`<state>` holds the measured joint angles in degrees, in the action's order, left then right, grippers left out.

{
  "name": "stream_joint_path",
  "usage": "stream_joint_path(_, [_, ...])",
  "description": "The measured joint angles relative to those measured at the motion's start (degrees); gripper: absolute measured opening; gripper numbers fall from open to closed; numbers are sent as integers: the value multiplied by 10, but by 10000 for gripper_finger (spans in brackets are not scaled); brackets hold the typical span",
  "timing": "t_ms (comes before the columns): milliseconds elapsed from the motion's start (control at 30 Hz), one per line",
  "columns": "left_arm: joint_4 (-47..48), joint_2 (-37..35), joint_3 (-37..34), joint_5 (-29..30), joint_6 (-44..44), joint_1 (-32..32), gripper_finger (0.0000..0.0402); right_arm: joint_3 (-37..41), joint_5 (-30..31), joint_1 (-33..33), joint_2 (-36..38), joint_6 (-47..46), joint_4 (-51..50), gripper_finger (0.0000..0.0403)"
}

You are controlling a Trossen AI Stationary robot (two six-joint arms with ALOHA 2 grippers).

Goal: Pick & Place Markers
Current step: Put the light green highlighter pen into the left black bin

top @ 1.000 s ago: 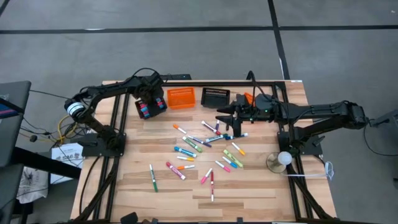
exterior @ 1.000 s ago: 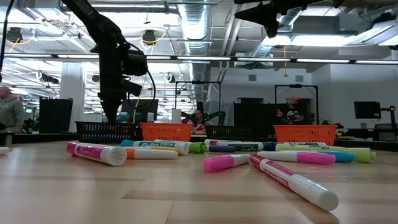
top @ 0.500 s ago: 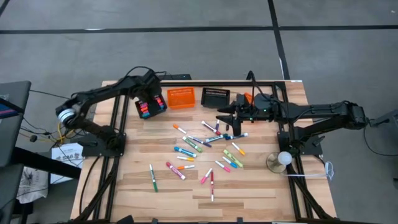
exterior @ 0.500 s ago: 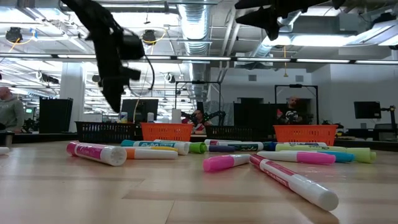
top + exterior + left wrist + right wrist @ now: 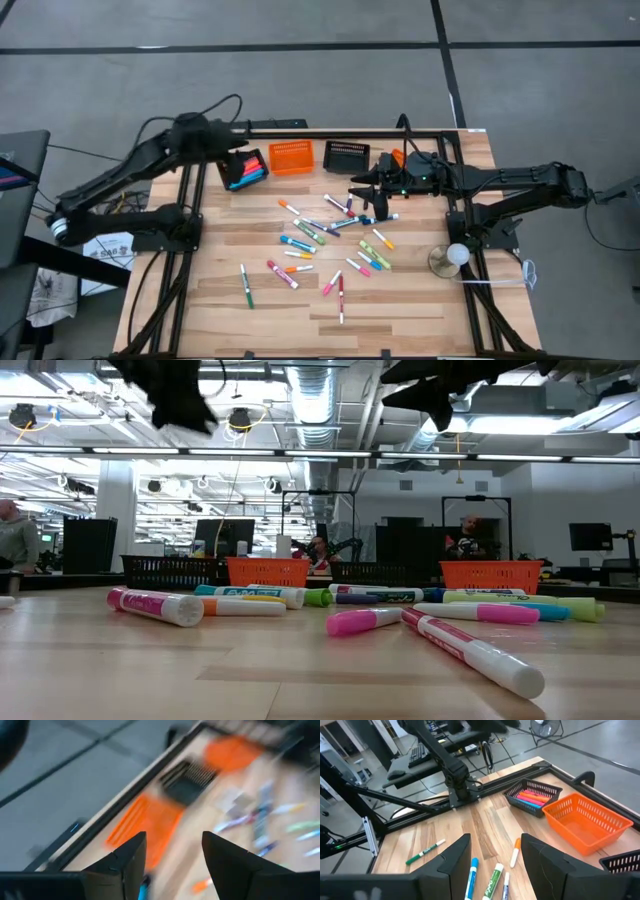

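Note:
Many markers (image 5: 330,235) lie flat and scattered on the middle of the wooden table; in the low view they show as a row (image 5: 360,610). More markers (image 5: 532,797) lie in a black basket (image 5: 243,168) at the far left. My left gripper (image 5: 172,855) is open and holds nothing; it hangs high over the table's far left (image 5: 232,150), beside that basket. My right gripper (image 5: 495,860) is open too and holds nothing. It hovers above the far side of the scattered markers (image 5: 358,190).
Along the far edge stand an orange basket (image 5: 291,157), a second black basket (image 5: 346,156) and another orange one (image 5: 400,157), partly behind my right arm. A round white thing (image 5: 455,255) sits at the right edge. The near part of the table has bare wood.
My left gripper has risen from low over the black basket at the far left and drawn back toward the table's left edge. It has tipped from pointing steeply down to slanting. My right gripper has kept still.

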<state>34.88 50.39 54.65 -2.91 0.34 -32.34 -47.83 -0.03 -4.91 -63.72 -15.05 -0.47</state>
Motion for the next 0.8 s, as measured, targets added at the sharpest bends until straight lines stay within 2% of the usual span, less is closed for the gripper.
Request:
stream_joint_path(200, [-80,-27,0,-71,-51,72,185,0,-2,0,0,-2,0,162])
stream_joint_path(300, [-105,-19,0,-83,-61,119,182,0,-18,0,0,-14,0,162])
stream_joint_path(533, [-148,-16,-1,-59,-101,207,169,0,-82,11,0,-15,-42,156])
stream_joint_path(633, [-154,-17,-4,-24,-105,236,162,0,-87,31,0,-15,-91,150])
stream_joint_path(800, [-202,-28,-47,6,-134,279,151,0,-88,77,0,-27,-171,136])
